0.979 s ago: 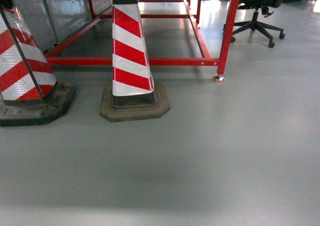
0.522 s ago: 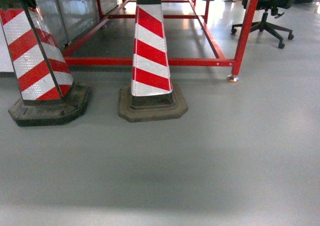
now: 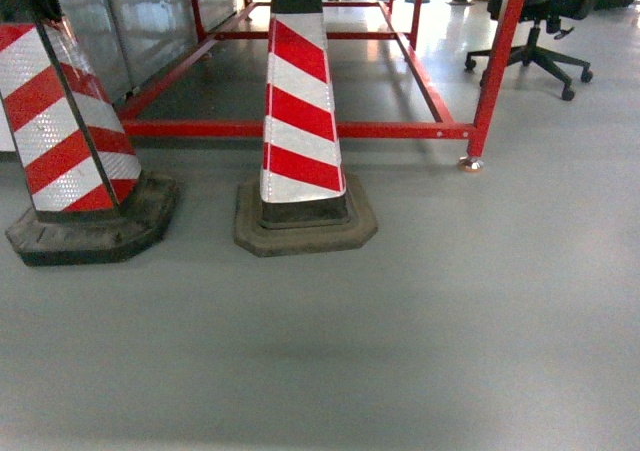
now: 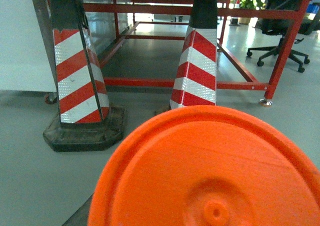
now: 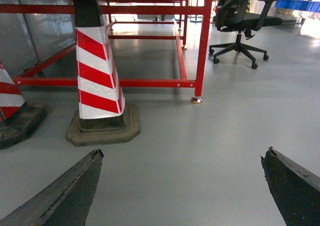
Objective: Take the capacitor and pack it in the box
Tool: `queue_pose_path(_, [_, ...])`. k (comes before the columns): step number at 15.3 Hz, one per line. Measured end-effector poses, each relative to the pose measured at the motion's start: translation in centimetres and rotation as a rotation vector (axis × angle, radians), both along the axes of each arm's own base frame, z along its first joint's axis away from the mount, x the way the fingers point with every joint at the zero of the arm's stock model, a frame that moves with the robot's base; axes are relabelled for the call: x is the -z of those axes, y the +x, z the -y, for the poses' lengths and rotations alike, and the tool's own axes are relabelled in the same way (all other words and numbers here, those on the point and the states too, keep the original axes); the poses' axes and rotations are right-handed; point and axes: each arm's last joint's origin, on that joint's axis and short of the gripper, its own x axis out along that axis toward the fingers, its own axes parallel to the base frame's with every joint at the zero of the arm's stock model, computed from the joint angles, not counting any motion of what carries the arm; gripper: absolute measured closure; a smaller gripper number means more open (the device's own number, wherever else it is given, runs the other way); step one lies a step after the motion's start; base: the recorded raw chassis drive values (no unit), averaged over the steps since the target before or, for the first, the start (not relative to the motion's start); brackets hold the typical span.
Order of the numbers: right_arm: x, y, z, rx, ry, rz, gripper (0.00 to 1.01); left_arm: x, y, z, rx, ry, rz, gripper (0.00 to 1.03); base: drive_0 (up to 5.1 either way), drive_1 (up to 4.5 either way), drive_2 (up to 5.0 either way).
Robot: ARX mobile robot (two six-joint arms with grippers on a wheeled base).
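Observation:
The box doesn't show in any view. In the left wrist view the capacitor, a big round orange disc [image 4: 210, 171] with a raised rim and a small central hub, fills the lower frame and hides the left gripper's jaws; only a dark sliver shows at the lower left edge. That gripper holds the disc. My right gripper [image 5: 183, 156] is open over bare grey floor, its two dark fingertips [image 5: 92, 166] far apart with nothing between them. The head view shows no gripper.
Two red-and-white striped cones on black bases stand ahead, one at centre [image 3: 300, 121] and one at left [image 3: 65, 131]. Behind them is a red metal frame [image 3: 400, 129] on feet. A black office chair [image 3: 540, 31] stands at the back right. Grey floor fills the foreground.
The head view has swung: both cones and the red frame slid to the right in the picture, then settled slightly lower. The left cone now shows more fully.

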Motion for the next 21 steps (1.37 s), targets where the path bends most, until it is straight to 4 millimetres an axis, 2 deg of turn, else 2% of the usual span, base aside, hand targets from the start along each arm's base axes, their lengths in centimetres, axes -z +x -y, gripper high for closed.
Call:
queue_pose_path(17, [0.0, 0.0, 0.0, 0.001, 0.0, 0.0, 0.03, 0.0, 0.0, 0.0, 0.0, 0.0, 0.0, 0.6, -0.1, 3.96, -4.1])
queue_pose_path(21, [0.01, 0.0, 0.01, 0.002, 0.0, -0.001, 0.03, 0.02, 0.0, 0.0, 0.001, 0.0, -0.002, 0.6, 0.0, 0.0, 0.0])
